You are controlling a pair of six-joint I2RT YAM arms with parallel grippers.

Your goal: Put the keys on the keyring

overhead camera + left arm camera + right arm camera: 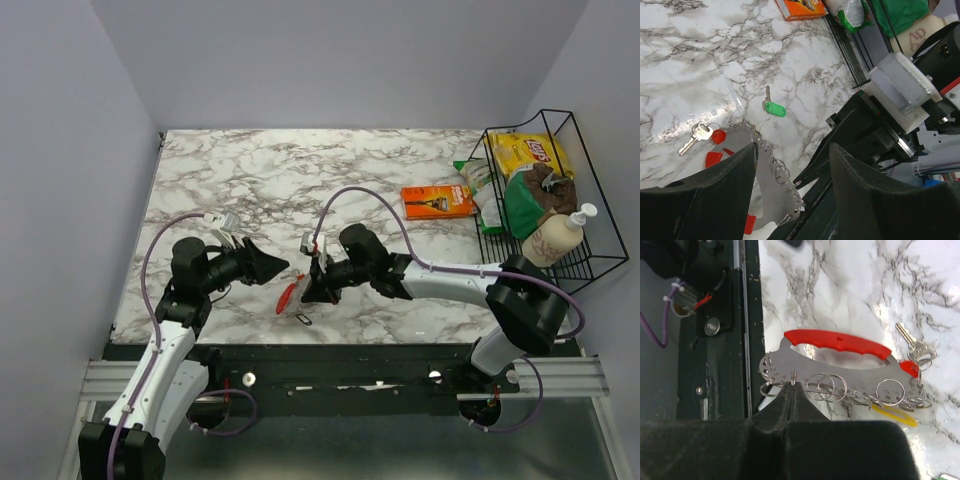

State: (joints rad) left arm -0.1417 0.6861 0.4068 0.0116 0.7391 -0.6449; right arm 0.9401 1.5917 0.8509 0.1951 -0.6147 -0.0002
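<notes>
— Where to find the keyring [304, 319]?
— Up over the bench, near its front edge: it is the steel plate [782, 365] with a red handle [837, 342] and many rings.
— And the keys [694, 136]?
— On the bench: a silver one beside the plate's red tip, a green-headed one [774, 107] apart.
— The tools?
— See the right tool [792, 387] pressed together at the plate's edge, under one small ring; it is clamped on it. See the left tool [792, 155] spread apart, plate beyond its fingers.
</notes>
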